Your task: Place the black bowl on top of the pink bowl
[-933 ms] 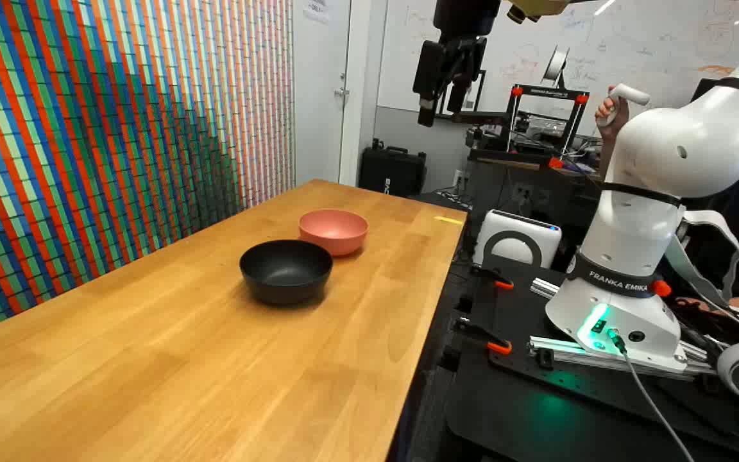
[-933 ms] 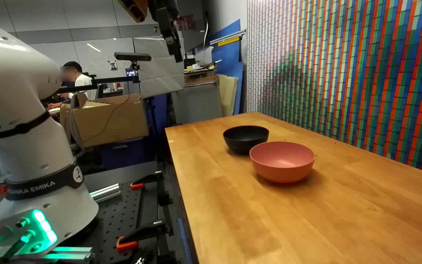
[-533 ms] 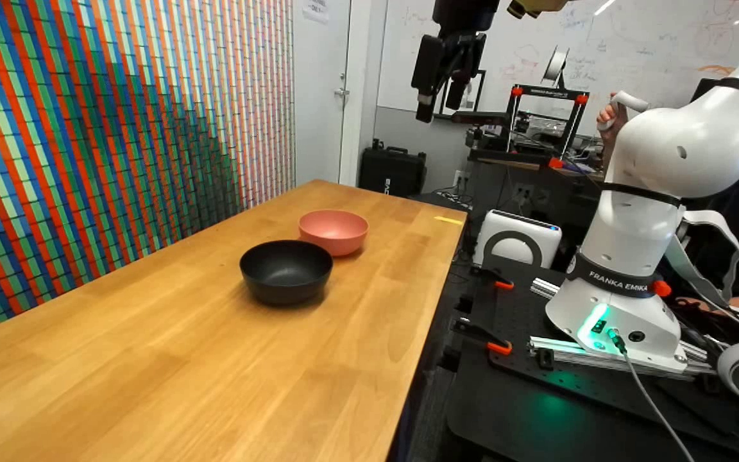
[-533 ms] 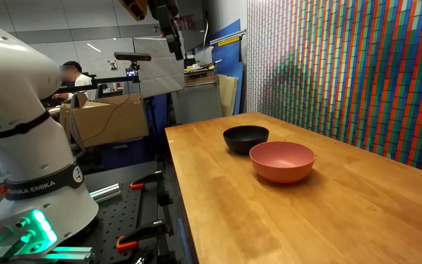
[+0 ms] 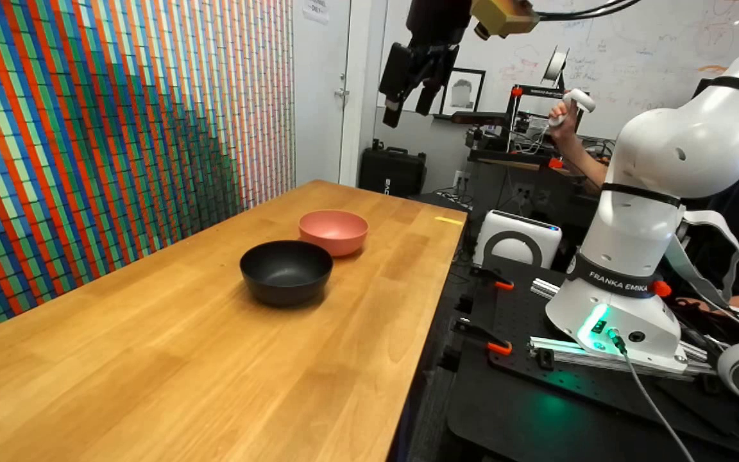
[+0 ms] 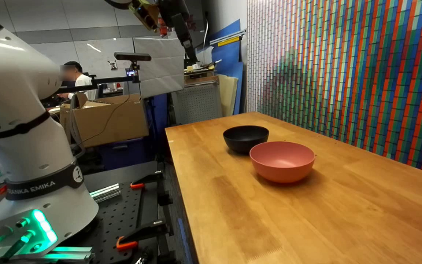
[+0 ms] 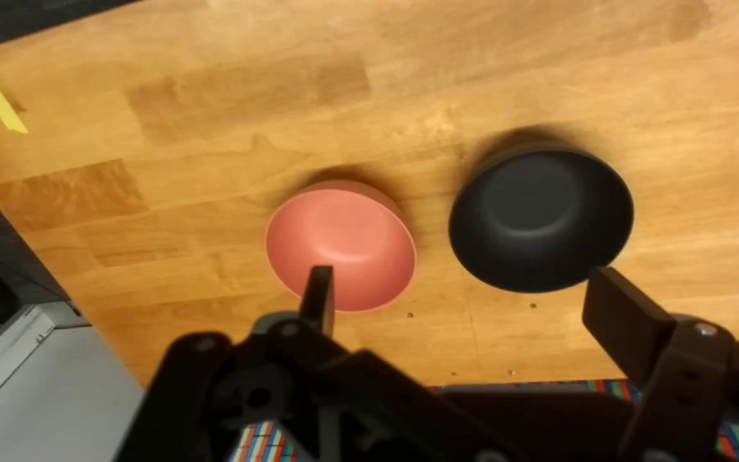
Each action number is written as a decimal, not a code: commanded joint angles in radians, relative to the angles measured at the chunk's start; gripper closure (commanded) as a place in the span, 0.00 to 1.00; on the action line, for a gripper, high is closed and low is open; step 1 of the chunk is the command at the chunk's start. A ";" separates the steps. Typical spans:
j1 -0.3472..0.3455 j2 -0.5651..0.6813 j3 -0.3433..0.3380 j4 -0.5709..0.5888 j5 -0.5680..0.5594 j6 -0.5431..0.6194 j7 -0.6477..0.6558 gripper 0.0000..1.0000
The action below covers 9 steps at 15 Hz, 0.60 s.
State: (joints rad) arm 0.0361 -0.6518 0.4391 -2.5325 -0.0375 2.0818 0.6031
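The black bowl (image 5: 286, 273) stands upright on the wooden table, close beside the pink bowl (image 5: 334, 231). Both also show in an exterior view, the black bowl (image 6: 245, 139) behind the pink bowl (image 6: 282, 163). My gripper (image 5: 408, 112) is open and empty, high above the table; it also shows at the top of an exterior view (image 6: 192, 58). In the wrist view the gripper (image 7: 461, 276) has its fingers wide apart. One fingertip overlaps the pink bowl (image 7: 344, 234) and the other the near rim of the black bowl (image 7: 539, 218), touching neither. Both bowls look empty.
The wooden table (image 5: 183, 359) runs along a colourful tiled wall (image 5: 119, 128). Yellow tape (image 5: 448, 220) marks a table corner. Clamps (image 5: 485, 337) sit on the black robot base beside the table edge. A person's hand holds a white controller (image 5: 578, 101) behind the arm.
My gripper has moved leftward in one exterior view and rightward in the other, towards the tiled wall, staying high and tilting slightly. The controller hand has shifted. The bowls have not moved.
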 commanded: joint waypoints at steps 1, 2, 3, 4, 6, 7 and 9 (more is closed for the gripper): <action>0.021 0.155 0.006 0.001 0.025 0.157 0.059 0.00; 0.033 0.201 -0.001 -0.006 0.046 0.188 0.063 0.00; 0.045 0.246 -0.006 -0.018 0.064 0.225 0.067 0.00; 0.058 0.299 -0.010 -0.028 0.086 0.258 0.067 0.00; 0.074 0.398 -0.008 -0.042 0.108 0.333 0.081 0.00; 0.084 0.450 -0.006 -0.046 0.113 0.375 0.092 0.00; 0.104 0.557 -0.001 -0.031 0.091 0.457 0.122 0.00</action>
State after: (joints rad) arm 0.0983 -0.2460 0.4493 -2.5960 0.0560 2.4308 0.6772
